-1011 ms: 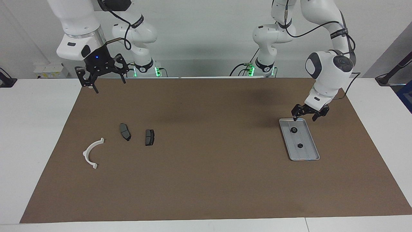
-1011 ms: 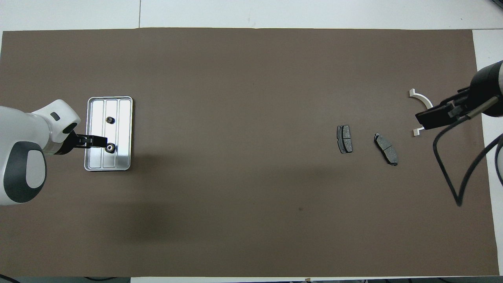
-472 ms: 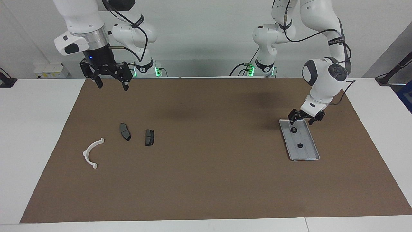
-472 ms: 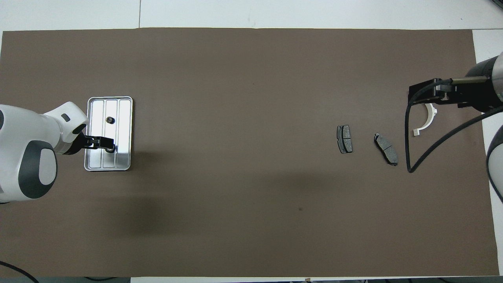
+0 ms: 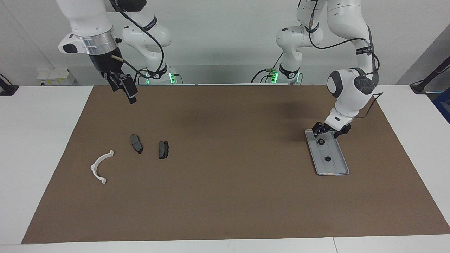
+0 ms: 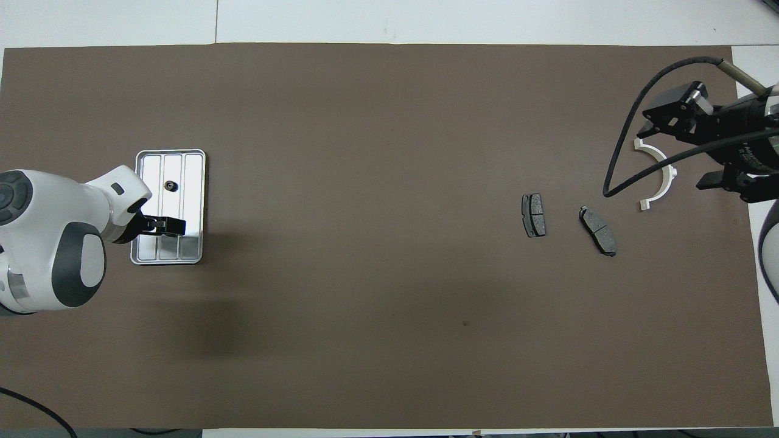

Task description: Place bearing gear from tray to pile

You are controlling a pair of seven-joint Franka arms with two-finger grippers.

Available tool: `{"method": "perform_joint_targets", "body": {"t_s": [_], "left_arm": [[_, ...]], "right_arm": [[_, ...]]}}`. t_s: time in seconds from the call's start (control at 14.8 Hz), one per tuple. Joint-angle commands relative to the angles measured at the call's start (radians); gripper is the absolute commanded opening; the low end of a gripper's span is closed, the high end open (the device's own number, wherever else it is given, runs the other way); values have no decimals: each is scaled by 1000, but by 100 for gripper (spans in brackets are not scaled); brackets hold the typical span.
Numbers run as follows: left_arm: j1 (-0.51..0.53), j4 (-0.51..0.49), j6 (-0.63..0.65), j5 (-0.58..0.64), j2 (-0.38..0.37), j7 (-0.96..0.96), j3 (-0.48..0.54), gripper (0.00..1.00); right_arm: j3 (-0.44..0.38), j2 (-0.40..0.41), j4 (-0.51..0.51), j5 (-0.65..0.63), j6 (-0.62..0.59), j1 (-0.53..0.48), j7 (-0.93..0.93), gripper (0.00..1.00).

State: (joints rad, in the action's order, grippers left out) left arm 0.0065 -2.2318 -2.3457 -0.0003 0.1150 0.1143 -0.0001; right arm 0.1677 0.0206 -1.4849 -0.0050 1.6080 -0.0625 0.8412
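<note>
Two bearing gears in tray; brake pads well apart.

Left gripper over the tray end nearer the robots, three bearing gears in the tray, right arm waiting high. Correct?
Not quite: the facing view shows two bearing gears in the tray, not three. The left gripper is over the tray end nearer the robots; the right gripper waits high.

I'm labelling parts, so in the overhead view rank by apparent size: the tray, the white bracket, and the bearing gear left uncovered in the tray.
1. tray
2. white bracket
3. bearing gear
</note>
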Motion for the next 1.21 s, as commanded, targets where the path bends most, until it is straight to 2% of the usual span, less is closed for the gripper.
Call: {"method": "perform_joint_targets", "body": {"t_s": [0.0, 0.13, 0.47, 0.61, 0.94, 1.15], "left_arm": [[7, -12, -38, -12, 15, 21, -1, 100], [3, -12, -41, -12, 26, 21, -1, 100], [0, -12, -41, -12, 29, 19, -1, 98], [-2, -12, -41, -12, 29, 18, -1, 98], [-3, -12, -47, -12, 32, 15, -1, 93], [-3, -12, -49, -12, 32, 10, -1, 86]], "right_arm": [[6, -14, -21, 25, 20, -17, -10, 100], [6, -16, -21, 25, 15, -17, -33, 100], [1, -17, -23, 10, 4, -20, -414, 100], [3, -18, -23, 8, 0, -20, -497, 100], [4, -17, -23, 8, 1, -10, -736, 100], [7, -18, -21, 19, 0, -6, -826, 100]]}}
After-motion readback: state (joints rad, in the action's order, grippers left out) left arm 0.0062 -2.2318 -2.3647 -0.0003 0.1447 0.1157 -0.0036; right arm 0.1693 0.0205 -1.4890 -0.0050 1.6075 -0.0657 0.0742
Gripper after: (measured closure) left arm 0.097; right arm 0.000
